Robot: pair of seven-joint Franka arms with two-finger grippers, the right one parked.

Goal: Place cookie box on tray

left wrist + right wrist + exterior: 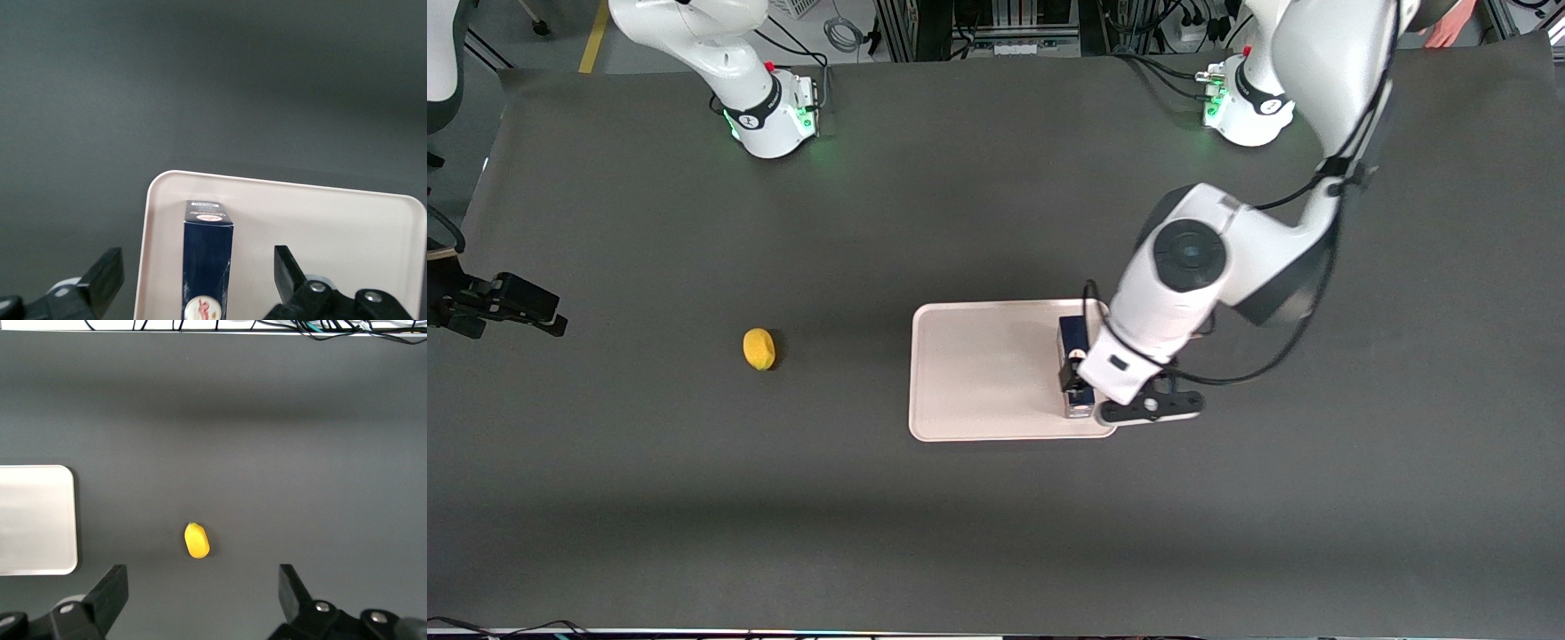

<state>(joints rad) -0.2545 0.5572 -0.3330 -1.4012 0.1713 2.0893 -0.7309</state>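
Left arm's gripper (198,280) hangs over the tray (969,373), fingers spread wide w/ clear gaps either side of the cookie box (207,260), holding nothing. Box sits on the tray near its edge toward the working arm. Risk: a finger clipping the box on lift-off could tip it off.

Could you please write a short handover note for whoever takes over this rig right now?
Gripper: open, fingers apart on either side of the cookie box, not touching it, over the tray's end toward the working arm.
Cookie box: lying on the tray, inside the rim, near that same end.
Yellow lump: on the table toward the parked arm's end, not part of the job.
Done: box appears placed and released on the tray.
Left: lift the left arm clear without knocking the box.
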